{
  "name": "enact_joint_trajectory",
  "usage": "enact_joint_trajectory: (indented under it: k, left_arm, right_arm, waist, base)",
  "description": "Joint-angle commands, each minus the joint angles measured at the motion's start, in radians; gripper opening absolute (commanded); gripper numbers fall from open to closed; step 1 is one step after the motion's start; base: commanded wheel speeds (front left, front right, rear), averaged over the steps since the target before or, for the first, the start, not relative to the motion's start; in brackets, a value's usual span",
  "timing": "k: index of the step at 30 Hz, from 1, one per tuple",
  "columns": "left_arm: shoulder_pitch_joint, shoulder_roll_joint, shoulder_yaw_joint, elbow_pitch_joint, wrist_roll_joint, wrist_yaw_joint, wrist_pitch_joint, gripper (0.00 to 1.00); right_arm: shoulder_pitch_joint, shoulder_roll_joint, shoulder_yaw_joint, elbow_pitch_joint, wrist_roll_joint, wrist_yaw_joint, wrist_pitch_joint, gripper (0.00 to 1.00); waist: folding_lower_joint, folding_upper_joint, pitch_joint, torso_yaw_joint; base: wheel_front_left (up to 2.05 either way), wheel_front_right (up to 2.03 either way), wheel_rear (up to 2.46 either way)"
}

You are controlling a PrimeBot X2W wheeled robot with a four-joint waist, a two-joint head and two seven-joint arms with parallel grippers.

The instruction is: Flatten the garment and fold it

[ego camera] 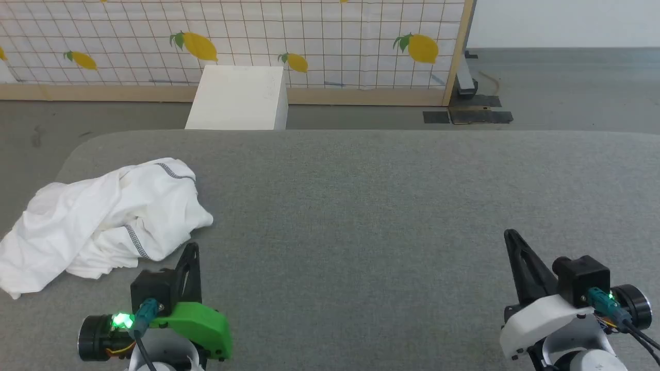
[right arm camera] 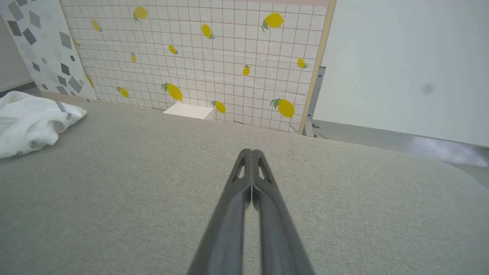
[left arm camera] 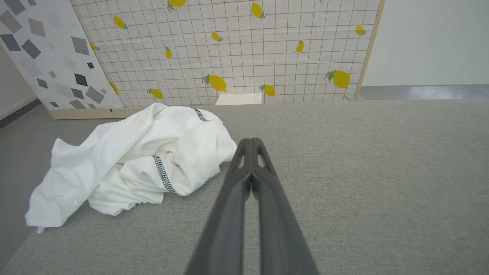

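The garment (ego camera: 103,219) is a white shirt with dark zigzag stitching, lying crumpled in a heap at the left end of the grey table, part of it spilling over the left edge. My left gripper (ego camera: 193,248) is shut and empty, its tips just right of the heap's near edge without touching it. In the left wrist view the garment (left arm camera: 145,164) lies just left of the shut left gripper (left arm camera: 251,142). My right gripper (ego camera: 510,236) is shut and empty over bare cloth at the lower right. The right wrist view has the garment (right arm camera: 34,120) far left of the right gripper (right arm camera: 251,152).
The grey fabric-covered table (ego camera: 386,196) spreads wide between the two arms. A rigid white box (ego camera: 240,98) stands on the floor behind the table's far edge. Behind it runs a lemon-patterned tiled panel (ego camera: 309,36) with a wooden frame.
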Motion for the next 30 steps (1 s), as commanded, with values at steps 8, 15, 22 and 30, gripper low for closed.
enact_joint_trajectory:
  k: [8, 15, 22, 30]
  left_arm:
    - [-0.016, -0.005, 0.003, -0.003, 0.013, 0.007, 0.001, 0.00]
    - [-0.016, -0.005, 0.003, -0.003, 0.013, 0.007, 0.001, 0.00]
    - [0.001, 0.000, -0.002, 0.000, -0.003, 0.000, 0.000, 1.00]
    - [-0.011, 0.000, -0.018, 0.014, -0.016, 0.009, -0.013, 1.00]
  right_arm:
    - [-0.016, 0.002, 0.001, -0.005, -0.006, -0.002, 0.000, 0.00]
    - [-0.016, 0.002, 0.001, -0.005, -0.006, -0.002, 0.000, 0.00]
    - [0.000, 0.000, -0.001, 0.001, 0.000, 0.000, 0.000, 1.00]
    - [-0.004, 0.000, -0.003, 0.004, 0.003, 0.000, -0.009, 1.00]
  waist:
    - [0.0000, 0.0000, 0.000, 0.000]
    - [0.0000, 0.0000, 0.000, 0.000]
    - [0.0000, 0.0000, 0.000, 0.000]
    - [0.0000, 0.0000, 0.000, 0.006]
  base:
    - [0.00, 0.00, 0.00]
    - [0.00, 0.00, 0.00]
    - [0.00, 0.00, 0.00]
    - [0.00, 0.00, 0.00]
